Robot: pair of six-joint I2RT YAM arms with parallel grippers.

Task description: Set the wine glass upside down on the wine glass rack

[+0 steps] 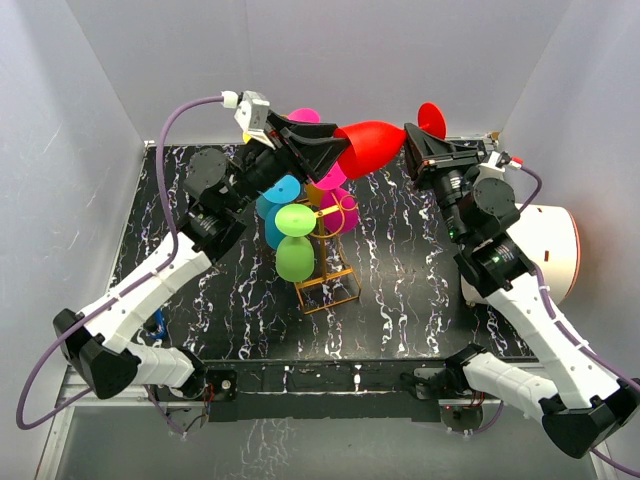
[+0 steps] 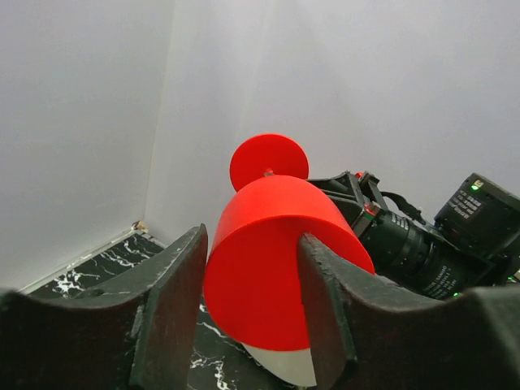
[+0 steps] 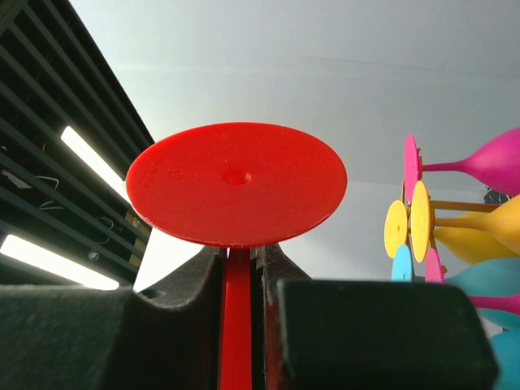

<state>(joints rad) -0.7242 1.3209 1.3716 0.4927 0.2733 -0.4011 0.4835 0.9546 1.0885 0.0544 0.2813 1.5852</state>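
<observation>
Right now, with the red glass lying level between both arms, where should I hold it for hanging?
Take the red wine glass by its bowl, from the left side, where the left pincer has its fingers flanking it. That probably leaves the thin stem and foot, now clamped in the right pincer, free for the arms of the wine glass rack.

The table (image 1: 400, 290) is black with white squiggly lines all over it. White walls (image 1: 350, 60) stand around it. In the middle of the table is a bunch of bright glasses close together: a green glass (image 1: 295, 240), a blue glass (image 1: 278, 200), a pink glass (image 1: 342, 210) and a yellow glass (image 3: 475, 242). A big round white thing (image 1: 550, 250) with a red ring sits at the right side. Long bright lights (image 3: 93, 154) shine high up.
</observation>
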